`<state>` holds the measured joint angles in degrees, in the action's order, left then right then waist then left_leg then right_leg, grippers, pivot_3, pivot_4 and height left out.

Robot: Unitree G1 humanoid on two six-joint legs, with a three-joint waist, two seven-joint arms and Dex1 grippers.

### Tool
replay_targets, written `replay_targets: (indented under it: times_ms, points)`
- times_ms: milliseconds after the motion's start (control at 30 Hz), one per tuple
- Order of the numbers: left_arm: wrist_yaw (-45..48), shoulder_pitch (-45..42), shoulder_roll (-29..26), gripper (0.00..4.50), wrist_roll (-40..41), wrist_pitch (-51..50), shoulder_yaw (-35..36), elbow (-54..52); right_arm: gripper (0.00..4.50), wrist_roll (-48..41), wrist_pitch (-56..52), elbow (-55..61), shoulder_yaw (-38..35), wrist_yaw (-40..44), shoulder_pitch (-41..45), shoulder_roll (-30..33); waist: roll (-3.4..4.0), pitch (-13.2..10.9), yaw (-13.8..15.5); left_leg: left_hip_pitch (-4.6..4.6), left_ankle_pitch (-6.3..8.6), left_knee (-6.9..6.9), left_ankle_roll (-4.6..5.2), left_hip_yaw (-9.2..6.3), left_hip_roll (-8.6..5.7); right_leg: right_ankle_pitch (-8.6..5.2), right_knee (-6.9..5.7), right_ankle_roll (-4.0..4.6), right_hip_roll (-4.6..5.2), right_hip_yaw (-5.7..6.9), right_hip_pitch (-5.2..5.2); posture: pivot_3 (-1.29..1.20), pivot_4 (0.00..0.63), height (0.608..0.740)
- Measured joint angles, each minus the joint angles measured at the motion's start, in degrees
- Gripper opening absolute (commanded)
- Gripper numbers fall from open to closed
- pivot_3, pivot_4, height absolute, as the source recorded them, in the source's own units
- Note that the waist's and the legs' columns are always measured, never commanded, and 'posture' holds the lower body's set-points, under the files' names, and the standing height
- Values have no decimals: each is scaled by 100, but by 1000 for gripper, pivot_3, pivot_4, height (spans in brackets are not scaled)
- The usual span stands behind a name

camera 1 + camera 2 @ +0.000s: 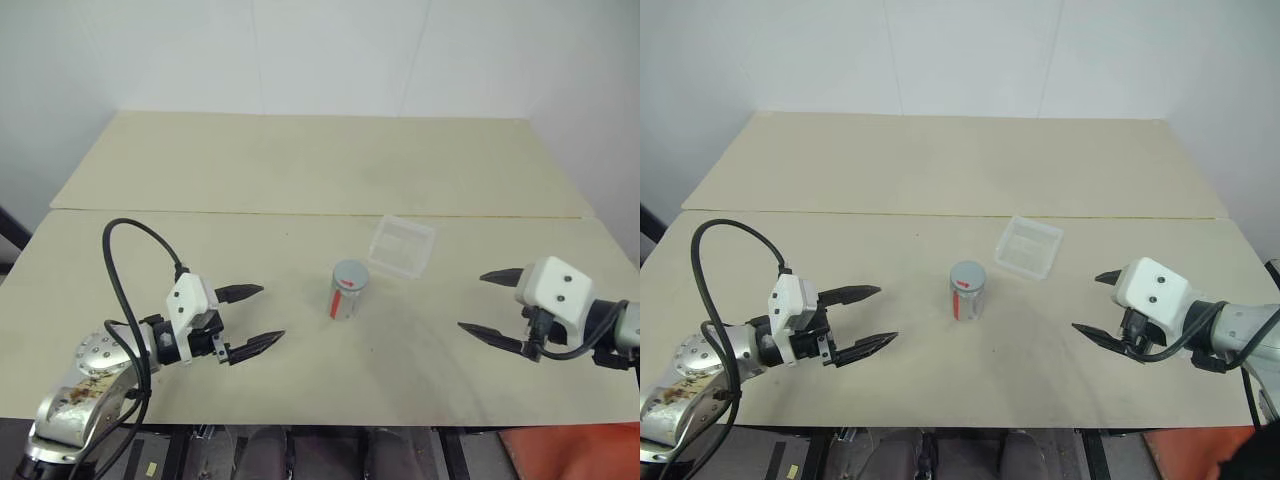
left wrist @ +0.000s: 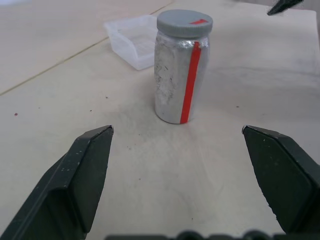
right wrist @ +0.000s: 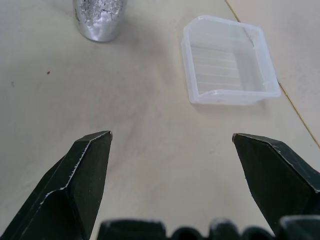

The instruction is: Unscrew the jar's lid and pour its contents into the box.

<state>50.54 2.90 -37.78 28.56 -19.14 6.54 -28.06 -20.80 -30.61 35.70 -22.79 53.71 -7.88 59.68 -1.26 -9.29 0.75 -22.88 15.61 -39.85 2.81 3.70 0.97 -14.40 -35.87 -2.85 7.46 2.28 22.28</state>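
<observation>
- Your left tool (image 1: pixel 252 318) hangs over the surface (image 1: pixel 300 170) with its jaws wide and nothing between them; it faces the jar (image 1: pixel 347 291), which lies well apart from it, toward the middle.
- Your right tool (image 1: pixel 490 306) mirrors it from the other side, jaws likewise wide and empty, also well apart from the jar.
- The jar stands upright with the lid (image 2: pixel 184 23) on, between the two tools; this placing seems meant to let one tool steady the body while the other turns the lid.
- The box (image 1: pixel 402 246) sits just beyond the jar, toward your right side, near it but not touching, and looks empty; that nearness should keep the pour short.
- Judged stage: nothing gripped, unscrewing not yet begun.
</observation>
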Motion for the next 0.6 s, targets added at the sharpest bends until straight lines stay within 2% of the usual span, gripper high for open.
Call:
replay_targets:
  times_ms: [367,600]
  points:
    - [-604,393,1328,4500,-848,1522,-611,235,4466,96,-4,27,213,-256,82,-171,1,1,3,1,0,-2,1,-1,-1,0,-4,1,0,0,-1,0,150,740]
    - [-1185,269,2055,4500,-1328,1886,-1163,567,4466,150,-103,41,224,-428,229,-178,1,1,13,-2,2,-3,4,-2,-3,1,0,-1,0,1,-1,0,150,740]
